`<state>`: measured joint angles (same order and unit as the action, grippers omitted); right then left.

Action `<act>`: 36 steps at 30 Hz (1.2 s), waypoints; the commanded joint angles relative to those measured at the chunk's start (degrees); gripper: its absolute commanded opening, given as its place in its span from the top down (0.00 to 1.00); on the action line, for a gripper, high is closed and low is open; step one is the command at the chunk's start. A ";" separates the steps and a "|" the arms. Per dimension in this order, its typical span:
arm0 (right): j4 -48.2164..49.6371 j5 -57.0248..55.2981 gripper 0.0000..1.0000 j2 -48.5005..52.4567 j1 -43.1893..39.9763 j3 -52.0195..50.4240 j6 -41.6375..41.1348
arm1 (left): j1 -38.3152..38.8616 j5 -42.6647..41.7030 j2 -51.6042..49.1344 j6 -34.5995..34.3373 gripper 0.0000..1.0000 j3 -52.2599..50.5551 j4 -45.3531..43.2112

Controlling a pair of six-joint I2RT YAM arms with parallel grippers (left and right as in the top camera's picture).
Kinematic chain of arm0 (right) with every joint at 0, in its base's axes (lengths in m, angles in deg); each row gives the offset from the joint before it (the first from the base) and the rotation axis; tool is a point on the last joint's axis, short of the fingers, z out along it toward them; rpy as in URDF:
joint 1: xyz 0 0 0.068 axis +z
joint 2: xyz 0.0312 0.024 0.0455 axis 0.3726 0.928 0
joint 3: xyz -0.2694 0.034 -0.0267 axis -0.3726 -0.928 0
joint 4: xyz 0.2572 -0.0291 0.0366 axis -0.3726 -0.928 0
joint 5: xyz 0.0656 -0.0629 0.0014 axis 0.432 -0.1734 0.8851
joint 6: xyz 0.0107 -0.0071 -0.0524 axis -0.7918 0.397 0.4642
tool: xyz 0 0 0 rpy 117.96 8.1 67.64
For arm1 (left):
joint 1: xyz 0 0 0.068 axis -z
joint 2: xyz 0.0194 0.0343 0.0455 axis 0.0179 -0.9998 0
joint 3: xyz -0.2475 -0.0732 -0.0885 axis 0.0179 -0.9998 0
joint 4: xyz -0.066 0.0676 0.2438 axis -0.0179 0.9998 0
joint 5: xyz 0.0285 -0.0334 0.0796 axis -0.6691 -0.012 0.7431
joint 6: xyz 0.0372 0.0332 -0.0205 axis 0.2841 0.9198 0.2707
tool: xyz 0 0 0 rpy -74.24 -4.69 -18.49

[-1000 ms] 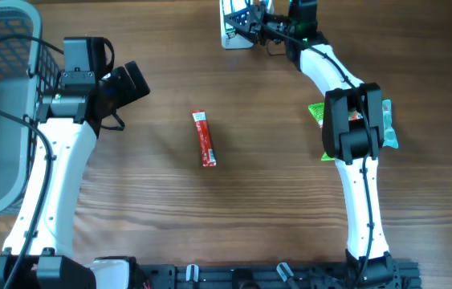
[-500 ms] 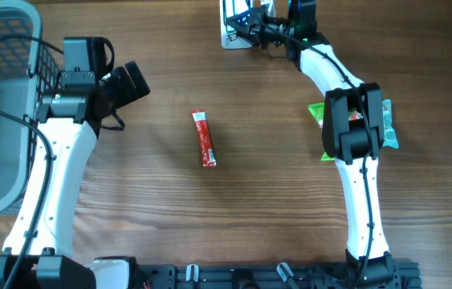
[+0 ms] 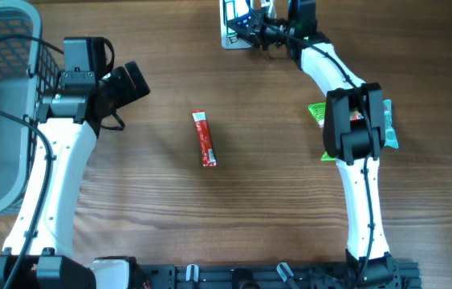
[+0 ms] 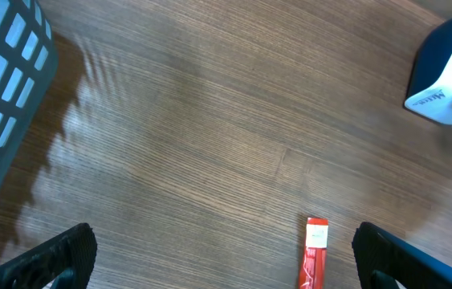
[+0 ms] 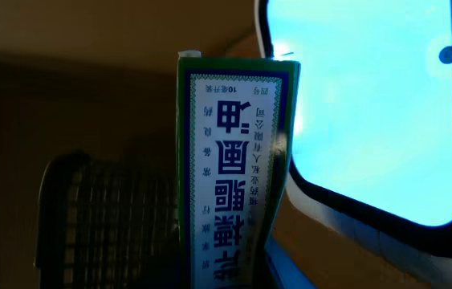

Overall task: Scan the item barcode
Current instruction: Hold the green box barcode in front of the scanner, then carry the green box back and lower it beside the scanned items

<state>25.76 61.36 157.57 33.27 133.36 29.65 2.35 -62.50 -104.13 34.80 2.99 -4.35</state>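
Wooden tabletop (image 3: 274,201): carries everything here.
Grey plastic mesh basket (image 3: 5,56): sits at the left edge.
Left jaws: spread wide, gripping nothing, hanging over bare wood near the basket.
White scanner with a glowing blue window (image 5: 362,104): at the far edge, lit.
Right jaws: up at the scanner, clamped on the carton.
Green-bordered white carton with blue characters (image 5: 234,177): held just beside the window, with no barcode in sight.
Red foil sachet (image 3: 204,138): lying mid-tabletop, untouched.
Progress: carton presented, I'd say. A read is unconfirmed, so it may need turning.
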 commanded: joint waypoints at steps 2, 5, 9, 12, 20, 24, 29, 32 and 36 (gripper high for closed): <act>-13.90 -1.73 0.78 -15.41 -0.44 0.87 14.08 | -0.33 0.74 -0.26 0.70 0.00 0.37 -0.07; -29.44 -5.07 0.75 -22.27 -0.44 0.87 25.35 | -0.33 0.74 -0.26 0.70 0.00 0.37 -0.09; -50.01 -11.76 0.74 -30.29 -0.50 0.87 39.41 | -0.33 0.74 -0.26 0.68 0.00 0.35 -0.07; -63.82 -19.37 0.75 -34.45 -0.50 0.87 46.75 | -0.33 0.74 -0.26 0.70 0.00 0.37 -0.07; -85.33 -46.29 0.75 -35.67 -0.50 -3.45 50.14 | -0.33 0.74 -0.26 0.70 0.00 0.37 -0.07; -81.92 -47.34 0.74 -35.67 -0.50 -13.70 48.63 | -0.33 0.74 -0.26 0.70 0.00 0.35 -0.07; -72.91 -48.85 0.71 -35.67 -0.50 -28.24 45.77 | -0.33 0.74 -0.26 0.70 0.00 0.37 -0.07; -69.00 -48.98 0.24 -35.67 -0.50 -32.50 46.10 | -0.33 0.74 -0.26 0.70 0.00 0.37 -0.07; -68.22 -50.56 0.14 -35.87 -0.57 -32.33 48.46 | -0.33 0.74 -0.26 0.70 0.00 0.37 -0.07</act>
<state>-43.27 13.27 121.29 32.86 100.42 76.49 2.35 -62.52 -104.13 34.80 2.99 -4.35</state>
